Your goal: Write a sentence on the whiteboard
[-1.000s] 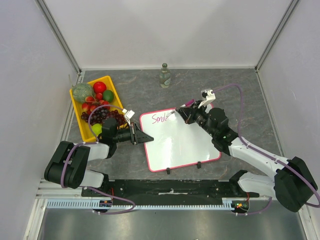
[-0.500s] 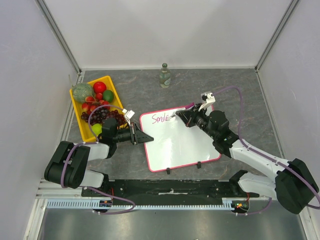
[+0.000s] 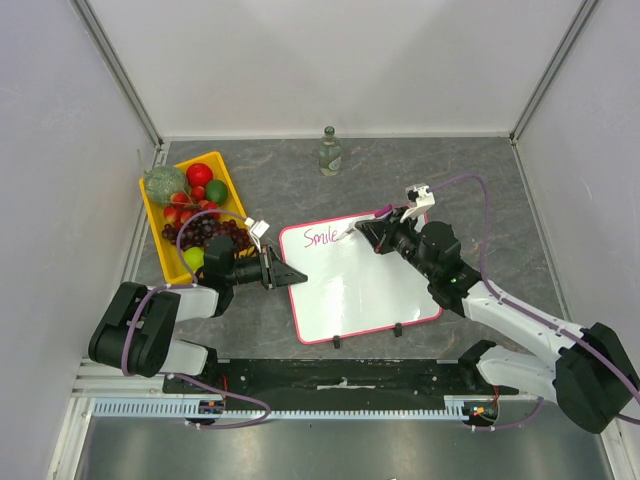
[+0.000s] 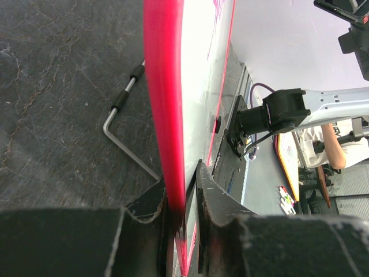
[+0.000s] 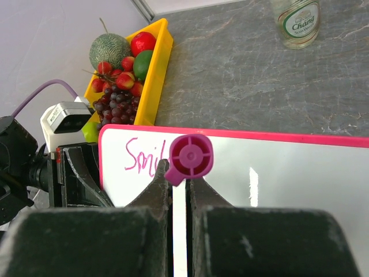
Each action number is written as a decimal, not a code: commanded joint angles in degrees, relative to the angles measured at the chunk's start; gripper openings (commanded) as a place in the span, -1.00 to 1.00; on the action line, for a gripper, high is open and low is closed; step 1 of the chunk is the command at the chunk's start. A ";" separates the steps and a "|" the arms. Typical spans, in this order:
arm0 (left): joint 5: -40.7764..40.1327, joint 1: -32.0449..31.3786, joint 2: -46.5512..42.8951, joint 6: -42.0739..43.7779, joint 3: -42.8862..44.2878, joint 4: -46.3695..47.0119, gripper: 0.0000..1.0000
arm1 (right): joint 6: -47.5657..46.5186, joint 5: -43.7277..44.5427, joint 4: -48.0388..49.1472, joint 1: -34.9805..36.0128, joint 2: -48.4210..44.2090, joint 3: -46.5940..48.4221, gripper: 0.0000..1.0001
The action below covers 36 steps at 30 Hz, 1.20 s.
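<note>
The whiteboard (image 3: 365,280) stands at a slant mid-table, white with a pink-red rim and two black clips at its near edge. Pink cursive reading "Smile" (image 3: 321,237) sits at its far left corner; in the right wrist view "Smil" (image 5: 141,162) shows. My left gripper (image 3: 285,274) is shut on the board's left rim (image 4: 164,115). My right gripper (image 3: 372,232) is shut on a marker with a magenta end (image 5: 190,158), its white tip on the board just right of the writing.
A yellow tray (image 3: 150,215) of fruit stands at the far left, also in the right wrist view (image 5: 155,69). A glass bottle (image 3: 329,152) stands at the back, also in the right wrist view (image 5: 296,20). The board's metal stand rests on the table behind it.
The right gripper with the marker has shifted slightly right, and the writing has grown from "Smil" to "Smile". The left arm has not moved.
</note>
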 commanded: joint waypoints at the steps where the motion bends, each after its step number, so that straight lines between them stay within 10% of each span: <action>1: -2.78 -0.68 1.14 6.57 -0.41 -3.51 -0.96 | -0.33 2.30 -1.15 -0.74 -1.15 1.70 -1.00; 36: -2.70 -0.68 1.31 6.57 -0.32 -3.51 -0.96 | -1.99 -0.51 -1.94 -0.65 -3.35 -0.76 -1.00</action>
